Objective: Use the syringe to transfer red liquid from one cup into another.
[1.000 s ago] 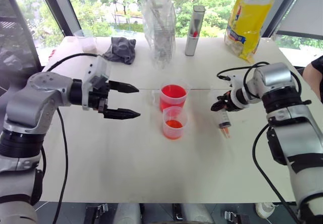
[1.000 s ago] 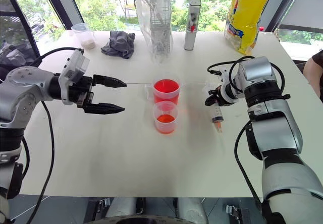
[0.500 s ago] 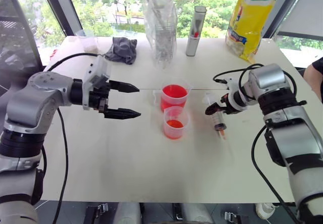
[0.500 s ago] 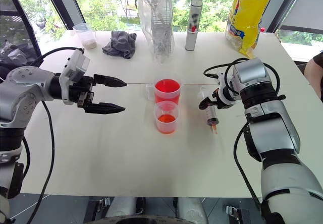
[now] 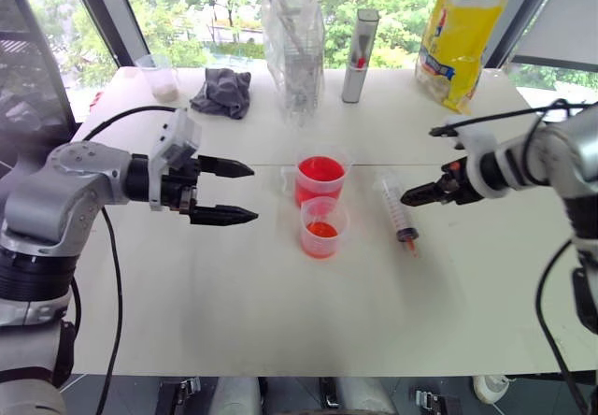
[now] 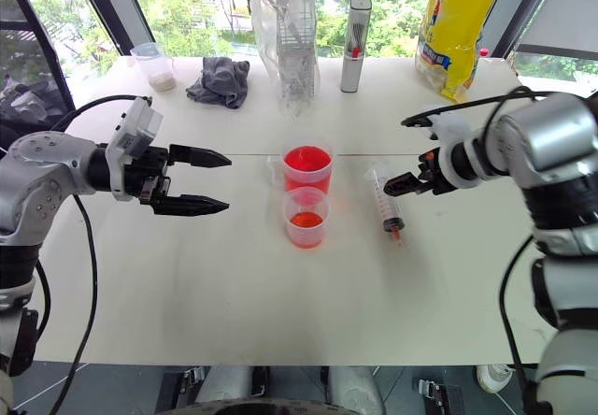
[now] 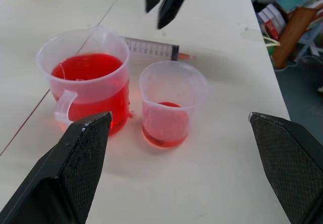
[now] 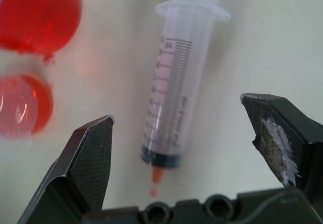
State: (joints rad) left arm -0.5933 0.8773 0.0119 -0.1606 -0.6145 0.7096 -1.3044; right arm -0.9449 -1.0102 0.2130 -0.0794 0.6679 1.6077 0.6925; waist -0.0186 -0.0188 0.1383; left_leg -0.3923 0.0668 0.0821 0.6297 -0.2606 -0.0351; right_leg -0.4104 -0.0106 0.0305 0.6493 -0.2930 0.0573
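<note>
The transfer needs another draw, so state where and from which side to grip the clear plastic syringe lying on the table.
Grip the clear plastic syringe mid-barrel from above, fingers across its width. It lies flat on the white table, red tip toward the robot, clear of both cups. The open right gripper is nearest.

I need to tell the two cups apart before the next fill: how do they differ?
The larger cup is wider and holds red liquid well up its wall; the smaller cup is narrower, with only a shallow layer at the bottom. The larger stands farther from the robot, the smaller just in front of it. Both are clear plastic and upright; only the larger is side-handled.
</note>
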